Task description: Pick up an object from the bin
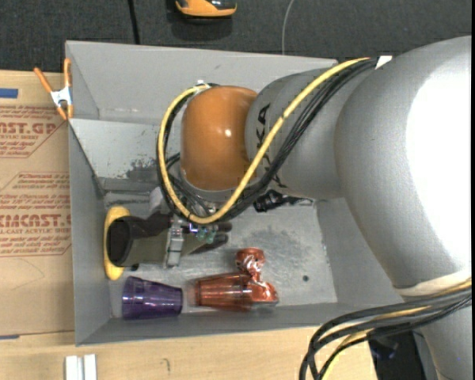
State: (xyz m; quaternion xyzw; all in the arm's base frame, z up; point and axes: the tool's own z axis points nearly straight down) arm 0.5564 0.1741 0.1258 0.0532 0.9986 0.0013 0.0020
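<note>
So, my gripper (176, 246) is down near the floor of the bin (115, 145), tucked under my orange wrist cover (215, 137). The cover and the cables hide most of the business end. Whether I'm clamped or released, I honestly can't tell from this angle, so I won't claim I've got anything.

The closest thing is a dark tube-like thing with a dark open end. It's lying on its side against the bin's left wall, directly to the left of me in the view. Its long axis runs left-right, with the opening at the far end by the wall and the near end pointing straight at me. That near end looks like it's touching me or just beside me, but I can't see which.

My guess is that's the whole game here. Since it points at me end-on, I'd want to close across its width, not along its length.

Further out, along the bottom wall:
- a purple cup (152, 298) on its side, below the dark thing
- an orange-red see-through cup (222, 292), also on its side, below and right of me
- a crumpled red wrapper (251, 260) just above that cup

All three are clear of me.
</note>
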